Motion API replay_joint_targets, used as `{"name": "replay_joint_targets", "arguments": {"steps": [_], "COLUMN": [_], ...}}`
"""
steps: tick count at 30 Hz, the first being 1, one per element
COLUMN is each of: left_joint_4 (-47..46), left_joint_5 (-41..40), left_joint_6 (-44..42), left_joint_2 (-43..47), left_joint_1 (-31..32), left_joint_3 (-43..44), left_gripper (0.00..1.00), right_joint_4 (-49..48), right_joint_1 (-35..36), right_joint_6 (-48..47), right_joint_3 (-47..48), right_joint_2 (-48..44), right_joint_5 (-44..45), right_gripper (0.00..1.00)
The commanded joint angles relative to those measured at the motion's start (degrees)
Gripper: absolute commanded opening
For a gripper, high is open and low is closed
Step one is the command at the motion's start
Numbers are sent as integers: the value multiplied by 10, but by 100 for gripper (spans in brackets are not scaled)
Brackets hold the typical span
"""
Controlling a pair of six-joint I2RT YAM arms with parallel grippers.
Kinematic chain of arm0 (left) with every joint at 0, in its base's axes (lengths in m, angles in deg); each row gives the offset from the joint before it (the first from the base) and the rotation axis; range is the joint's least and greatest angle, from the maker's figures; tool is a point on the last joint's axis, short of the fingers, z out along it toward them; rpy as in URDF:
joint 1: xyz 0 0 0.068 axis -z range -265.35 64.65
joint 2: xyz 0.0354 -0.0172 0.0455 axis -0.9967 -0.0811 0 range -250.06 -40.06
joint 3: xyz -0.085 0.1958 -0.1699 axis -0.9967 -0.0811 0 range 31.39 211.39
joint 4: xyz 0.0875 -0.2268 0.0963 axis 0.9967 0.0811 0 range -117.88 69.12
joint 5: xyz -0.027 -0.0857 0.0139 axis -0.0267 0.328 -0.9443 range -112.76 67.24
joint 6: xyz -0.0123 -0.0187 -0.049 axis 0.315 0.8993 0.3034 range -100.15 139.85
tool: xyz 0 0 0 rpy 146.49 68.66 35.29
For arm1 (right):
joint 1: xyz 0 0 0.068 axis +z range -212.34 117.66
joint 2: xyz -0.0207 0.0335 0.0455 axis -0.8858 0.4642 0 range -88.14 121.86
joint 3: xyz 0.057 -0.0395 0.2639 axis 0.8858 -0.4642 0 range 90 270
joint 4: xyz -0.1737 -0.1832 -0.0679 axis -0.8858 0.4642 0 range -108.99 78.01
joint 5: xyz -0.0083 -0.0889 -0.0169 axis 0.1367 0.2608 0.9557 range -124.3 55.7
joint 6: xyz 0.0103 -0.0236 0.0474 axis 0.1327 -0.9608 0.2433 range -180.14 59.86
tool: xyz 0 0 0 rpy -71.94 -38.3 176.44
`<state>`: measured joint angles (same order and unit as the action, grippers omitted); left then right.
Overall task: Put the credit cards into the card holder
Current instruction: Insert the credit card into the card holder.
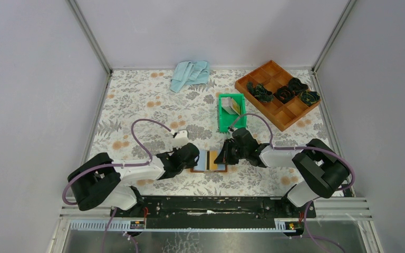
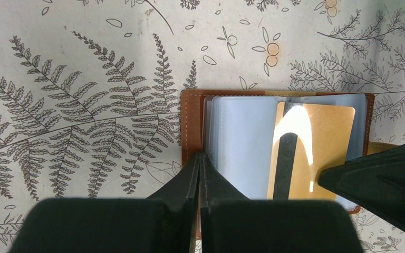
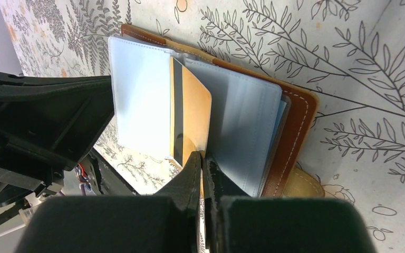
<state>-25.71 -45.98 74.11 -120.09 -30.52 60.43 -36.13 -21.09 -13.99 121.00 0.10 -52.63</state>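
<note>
The brown leather card holder (image 1: 194, 171) lies open on the patterned tabletop between both arms, its pale blue plastic sleeves (image 2: 242, 142) fanned out. A gold-tan credit card (image 3: 194, 108) with a dark stripe sits partly inside a sleeve. My right gripper (image 3: 203, 154) is shut on the near edge of that card (image 2: 321, 142). My left gripper (image 2: 200, 156) is shut on the holder's left edge, with brown leather (image 2: 190, 121) showing between its fingers. From above, the left gripper (image 1: 194, 158) and right gripper (image 1: 222, 158) face each other across the holder. The holder's snap tab (image 3: 306, 184) pokes out beneath it.
A green plastic bin (image 1: 224, 120) holding some pale flat pieces stands just behind the right gripper. An orange-brown wooden compartment tray (image 1: 274, 113) with dark bundles sits at the back right. A light blue cloth (image 1: 190, 74) lies at the back centre.
</note>
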Motion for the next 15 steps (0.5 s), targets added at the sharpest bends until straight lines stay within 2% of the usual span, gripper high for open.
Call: {"name": "replay_joint_targets", "arguments": {"steps": [1,15], "left_joint_4": [75,75], "left_joint_5": [21,21], "left_joint_6": [1,7], "left_joint_2": [-39,-47], "left_joint_1": [5,10], "left_joint_3": [-33,-33], "left_gripper": [2,1], "right_joint_4": [22,34], "right_joint_1": [1,19], "right_joint_6": [-18,-37], "right_joint_3": [9,21], "right_joint_2": [20,33], "right_joint_5": [63,93], "right_gripper": [0,0]}}
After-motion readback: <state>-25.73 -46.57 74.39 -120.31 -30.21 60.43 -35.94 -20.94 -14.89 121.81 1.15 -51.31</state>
